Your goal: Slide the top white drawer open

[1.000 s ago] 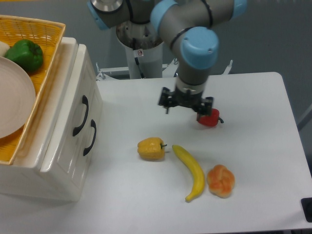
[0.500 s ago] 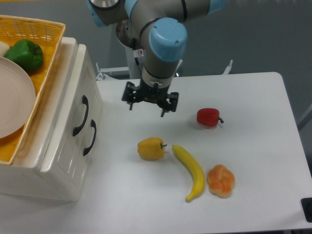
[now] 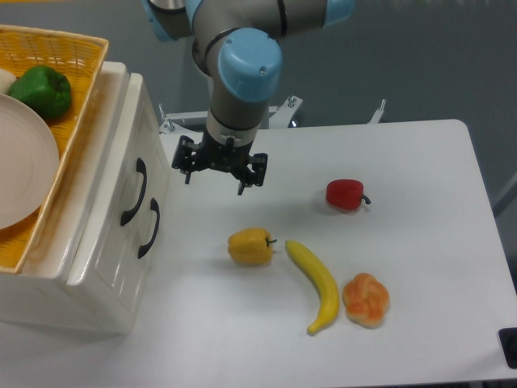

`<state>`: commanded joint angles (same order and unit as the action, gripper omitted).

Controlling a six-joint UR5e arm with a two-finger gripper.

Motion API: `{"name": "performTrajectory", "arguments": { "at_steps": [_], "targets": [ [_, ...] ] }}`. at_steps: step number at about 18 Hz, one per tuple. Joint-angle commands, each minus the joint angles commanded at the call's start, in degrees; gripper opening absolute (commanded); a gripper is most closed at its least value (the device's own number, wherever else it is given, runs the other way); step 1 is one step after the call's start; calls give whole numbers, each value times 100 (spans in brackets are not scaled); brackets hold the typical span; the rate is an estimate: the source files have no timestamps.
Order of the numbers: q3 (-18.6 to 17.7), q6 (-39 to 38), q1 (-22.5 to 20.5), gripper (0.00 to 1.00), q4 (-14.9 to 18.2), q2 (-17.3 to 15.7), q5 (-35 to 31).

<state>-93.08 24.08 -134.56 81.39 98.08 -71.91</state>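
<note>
The white cabinet stands at the left. Its top white drawer (image 3: 126, 162) is shut, with a curved black handle (image 3: 136, 191) on its front. The lower drawer front, with its own black handle (image 3: 149, 228), is also shut. My gripper (image 3: 214, 181) hangs above the table just right of the cabinet, near the level of the top handle and apart from it. Its fingers (image 3: 187, 175) point down and stand apart, with nothing between them.
A yellow wicker basket (image 3: 77, 89) sits on the cabinet and holds a green pepper (image 3: 42, 90) and a plate (image 3: 23, 166). On the table lie a yellow pepper (image 3: 250, 246), a banana (image 3: 315, 284), an orange pastry (image 3: 366, 300) and a red pepper (image 3: 346, 194).
My gripper has moved left across the table, from beside the red pepper to close by the cabinet front. It stays open. The drawers and the food have not moved.
</note>
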Motion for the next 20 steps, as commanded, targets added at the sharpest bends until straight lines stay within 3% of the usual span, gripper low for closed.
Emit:
{"name": "performTrajectory", "arguments": {
  "at_steps": [10, 20],
  "targets": [
    [0, -272, 167, 100, -9, 53, 238],
    [35, -501, 501, 100, -176, 325, 256]
  ]
}}
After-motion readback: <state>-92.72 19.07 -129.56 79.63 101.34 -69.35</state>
